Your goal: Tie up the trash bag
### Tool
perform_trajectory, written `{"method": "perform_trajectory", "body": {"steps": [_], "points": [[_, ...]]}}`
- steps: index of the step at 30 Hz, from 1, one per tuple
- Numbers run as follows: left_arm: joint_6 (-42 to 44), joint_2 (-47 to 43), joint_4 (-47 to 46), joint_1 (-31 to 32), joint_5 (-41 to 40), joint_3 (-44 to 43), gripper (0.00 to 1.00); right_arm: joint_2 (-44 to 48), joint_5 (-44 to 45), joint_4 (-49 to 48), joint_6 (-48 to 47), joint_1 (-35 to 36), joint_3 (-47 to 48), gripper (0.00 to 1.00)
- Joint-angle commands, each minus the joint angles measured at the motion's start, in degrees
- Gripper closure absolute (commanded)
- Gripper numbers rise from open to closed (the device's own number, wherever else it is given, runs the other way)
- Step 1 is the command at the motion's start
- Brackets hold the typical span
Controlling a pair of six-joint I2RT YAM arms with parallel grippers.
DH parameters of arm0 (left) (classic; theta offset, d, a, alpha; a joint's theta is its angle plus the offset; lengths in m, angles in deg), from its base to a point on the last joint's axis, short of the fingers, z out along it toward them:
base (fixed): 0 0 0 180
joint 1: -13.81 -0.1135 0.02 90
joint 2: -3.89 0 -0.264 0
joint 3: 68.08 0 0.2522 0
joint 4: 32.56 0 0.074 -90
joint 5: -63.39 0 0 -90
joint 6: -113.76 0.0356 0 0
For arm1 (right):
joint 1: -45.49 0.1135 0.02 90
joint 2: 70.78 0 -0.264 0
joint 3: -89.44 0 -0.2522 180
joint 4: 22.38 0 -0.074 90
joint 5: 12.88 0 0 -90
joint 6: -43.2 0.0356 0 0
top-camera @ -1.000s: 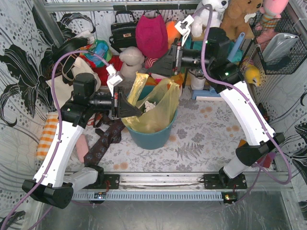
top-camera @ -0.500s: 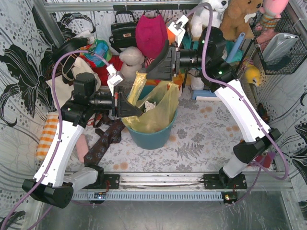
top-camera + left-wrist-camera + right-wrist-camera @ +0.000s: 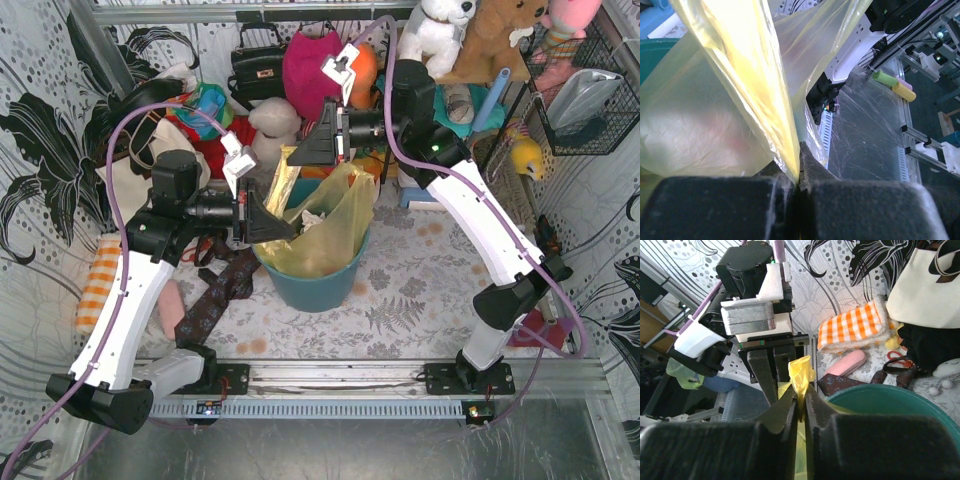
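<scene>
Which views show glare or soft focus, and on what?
Left wrist: light glows brightly through the trash bag, and the left pads up close are blurred. Right wrist: the right fingers are soft too. Top external: evenly lit, sharp.

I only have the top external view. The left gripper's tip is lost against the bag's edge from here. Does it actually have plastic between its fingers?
Observer: Yes. In the left wrist view, the left gripper is shut on a gathered fold of the trash bag, and the film runs up out of the pinch.
Operator: And the right one, up at the raised corner?
Observer: In the right wrist view, the right gripper is shut on that corner. A short yellow tip pokes out above its fingers.
Operator: Is any of the crumpled paper caught in either pinch?
Observer: None shows in either wrist view. Only yellow film sits in both pinches.
</scene>
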Motion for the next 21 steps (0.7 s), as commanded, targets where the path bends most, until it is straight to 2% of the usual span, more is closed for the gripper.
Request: {"method": "perform_trajectory", "body": {"steps": [1,6,9,13,21], "points": [[-0.4,-0.5,-2.2,0.2,-1.4,-1.7,0.86,1.9,1.9,-1.1,-1.4,0.4,0.3,0.98],[-0.4,-1.1,-2.1,0.2,-4.5,-3.1,0.36,3.1,2.5,-2.7,-1.3,0.7,-1.0,1.0],[-0.3,-2.3,-2.8,0.2,-10.8,-4.1,0.23,3.7,2.7,-3.2,-1.2,0.7,-1.8,1.0],[-0.4,-4.4,-5.1,0.2,-21.9,-6.0,0.17,3.7,3.6,-3.1,-1.3,0.8,-2.3,1.0],[-2.2,-5.8,-9.1,0.2,-28.6,-13.2,0.11,3.7,6.9,-2.2,-2.0,0.8,-3.0,1.0]]}}
